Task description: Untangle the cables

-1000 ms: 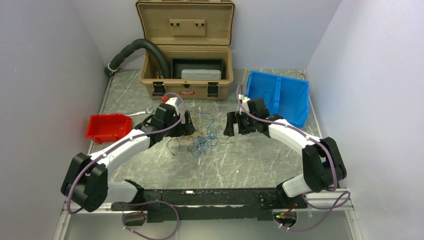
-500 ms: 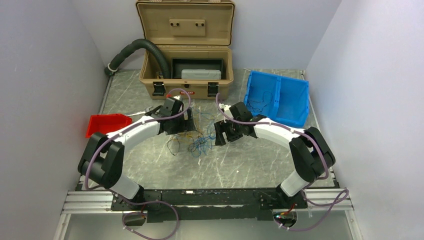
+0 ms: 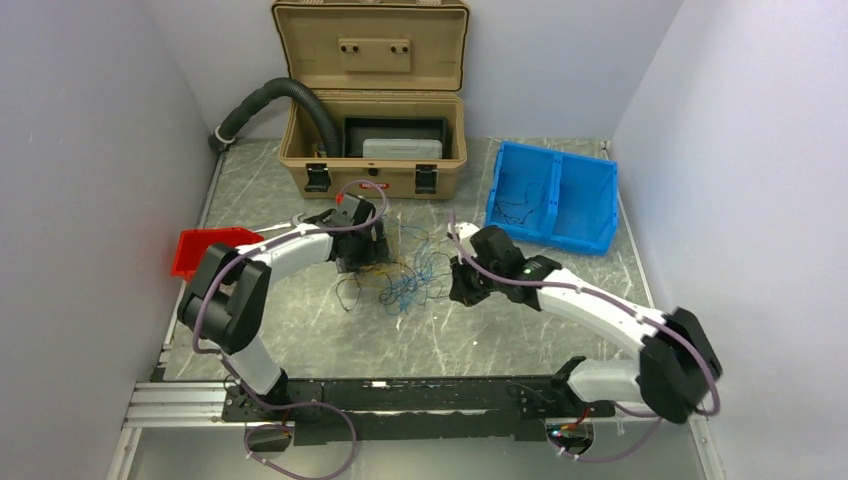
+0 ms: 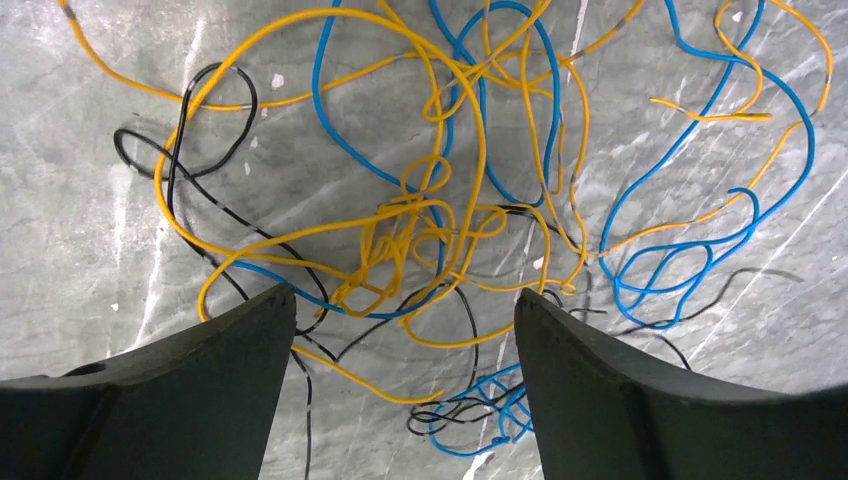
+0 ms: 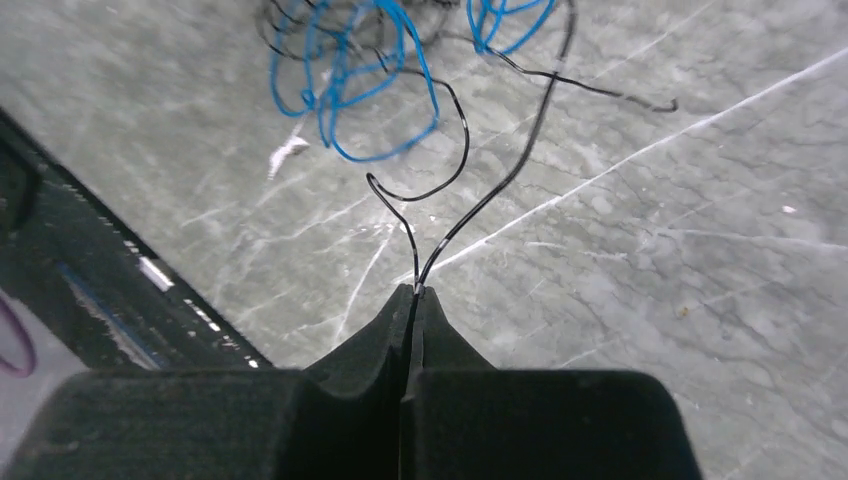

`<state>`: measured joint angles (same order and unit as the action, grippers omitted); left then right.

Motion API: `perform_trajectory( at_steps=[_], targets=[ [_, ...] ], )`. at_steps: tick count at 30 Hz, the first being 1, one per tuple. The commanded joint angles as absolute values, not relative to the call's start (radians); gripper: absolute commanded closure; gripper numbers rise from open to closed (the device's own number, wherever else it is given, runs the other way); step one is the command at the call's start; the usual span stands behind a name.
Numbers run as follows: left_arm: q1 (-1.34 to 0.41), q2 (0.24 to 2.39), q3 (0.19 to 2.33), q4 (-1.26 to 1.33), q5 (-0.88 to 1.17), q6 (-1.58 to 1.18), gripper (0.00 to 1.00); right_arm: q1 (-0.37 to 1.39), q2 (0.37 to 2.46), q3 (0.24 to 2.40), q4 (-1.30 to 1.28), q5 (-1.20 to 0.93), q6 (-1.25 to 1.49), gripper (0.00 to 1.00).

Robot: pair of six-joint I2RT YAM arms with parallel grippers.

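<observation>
The cables (image 3: 405, 275) lie as a loose tangle of thin blue, yellow-orange and black wires on the grey marble table, between the two arms. My left gripper (image 3: 365, 248) hangs over the tangle's left side. In the left wrist view the left gripper (image 4: 402, 292) is open, with yellow wires (image 4: 400, 230), blue wires (image 4: 690, 260) and black wires (image 4: 190, 150) spread below it and none pinched. My right gripper (image 3: 462, 287) sits at the tangle's right edge. The right wrist view shows the right gripper (image 5: 413, 292) shut on a black wire (image 5: 480, 205) that runs up toward a blue loop (image 5: 345, 95).
An open tan toolbox (image 3: 375, 150) stands at the back with a black ribbed hose (image 3: 270, 98) running into it. A blue bin (image 3: 555, 195) at the back right holds a thin dark wire. A red bin (image 3: 205, 252) sits at the left. The black rail (image 3: 400, 395) crosses the near edge.
The right arm swung in from beside the blue bin to the tangle's right edge and its jaws shut on a black wire. The left arm reached further over the tangle, jaws slightly narrower.
</observation>
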<state>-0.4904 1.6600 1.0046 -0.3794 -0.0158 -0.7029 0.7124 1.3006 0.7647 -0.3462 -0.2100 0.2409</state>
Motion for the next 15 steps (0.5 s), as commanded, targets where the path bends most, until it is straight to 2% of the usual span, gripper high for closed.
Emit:
perform_trajectory(
  at_steps=[1,3,4,5,7,8,15],
  targets=[
    [-0.497,1.7,1.058,-0.348,-0.028,-0.737,0.2,0.713,1.136,0.749,-0.443,-0.184,0.275,1.0],
    [-0.5,1.722,1.069,-0.339,-0.033,-0.743,0.28,0.712,1.094,0.747,-0.483,-0.173,0.294,1.0],
    [-0.501,1.733,1.071,-0.334,-0.036,-0.746,0.38,0.713,1.072,0.747,-0.501,-0.161,0.31,1.0],
    [-0.501,1.742,1.075,-0.332,-0.043,-0.751,0.53,0.714,1.051,0.75,-0.516,-0.133,0.33,1.0],
    [-0.501,1.751,1.083,-0.352,-0.072,-0.764,0.94,0.714,0.994,0.754,-0.55,-0.03,0.391,1.0],
    [-0.501,1.752,1.088,-0.366,-0.092,-0.768,1.0,0.712,0.963,0.761,-0.57,0.051,0.422,1.0],
    [-0.455,1.632,1.012,-0.412,-0.224,-0.808,1.0,0.631,0.785,0.847,-0.81,0.548,0.664,1.0]
  ],
)
